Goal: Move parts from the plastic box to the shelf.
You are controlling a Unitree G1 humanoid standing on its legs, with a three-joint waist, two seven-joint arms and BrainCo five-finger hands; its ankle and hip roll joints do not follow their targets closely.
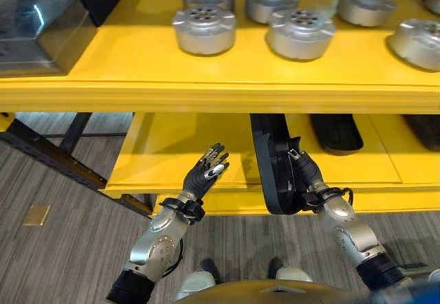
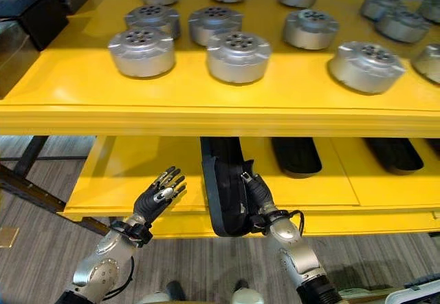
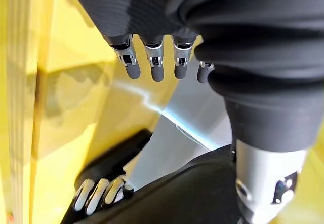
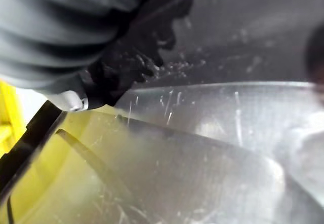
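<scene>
Fingers [image 1: 214,161] of the left hand [image 1: 199,179]: found straight and a little spread, released, grasping nothing. Saw that hand raised palm-forward before the front edge of the lower shelf [image 1: 172,159], just left of the black part [image 1: 269,163] and apart from it. In the left wrist view, noted the same dark-tipped fingers in a loose row, with yellow shelf beyond them.

Found the right hand [image 1: 311,180] pressed against the right face of the black part, clenched on it. Saw, in the left wrist view, silver fingers [image 3: 98,196] of that hand hooked over the part's dark edge, so took the grasp as closed round the part. Could not read the grip from the right wrist view, where met a scratched, glossy surface very close up.

Saw the black part as long and narrow, tilted, its hollow side facing up. Placed its far end under the upper shelf [image 1: 206,91] and its near end hanging past the lower shelf's front lip, between the two hands.

Noted flat black parts [image 2: 295,155] of like shape lying on the lower shelf to the right, well apart from the held one. Counted no more than rows of round metal parts [image 1: 204,29] on the upper shelf, and a dark box [image 1: 41,29] at its left end.
</scene>
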